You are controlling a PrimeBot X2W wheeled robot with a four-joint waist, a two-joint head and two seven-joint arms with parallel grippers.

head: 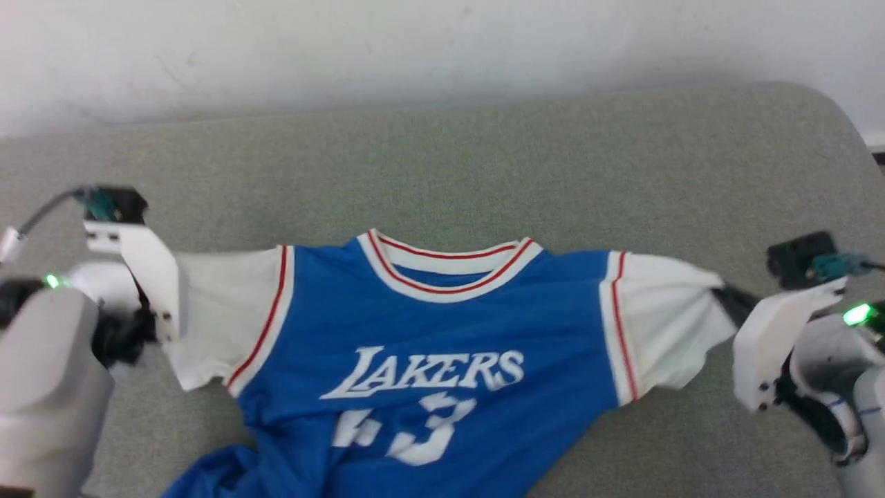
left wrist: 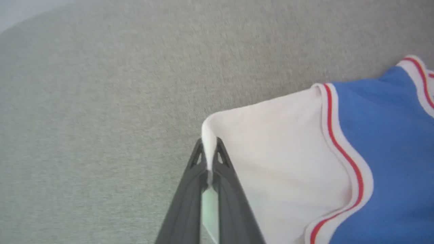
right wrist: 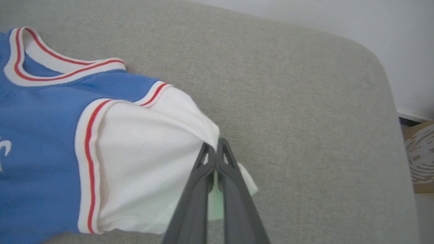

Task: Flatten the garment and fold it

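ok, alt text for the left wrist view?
The left pincer, shut, pinches the edge of the white sleeve of a royal-blue jersey with red-striped white trim, which enters from the right. A plain grey fabric surface lies behind.

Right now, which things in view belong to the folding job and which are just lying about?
Job: royal-blue jersey shirt with white sleeves; left gripper, shut on one sleeve; right gripper, shut on the other.
Lying about: grey fabric surface; brown cardboard box; white wall.
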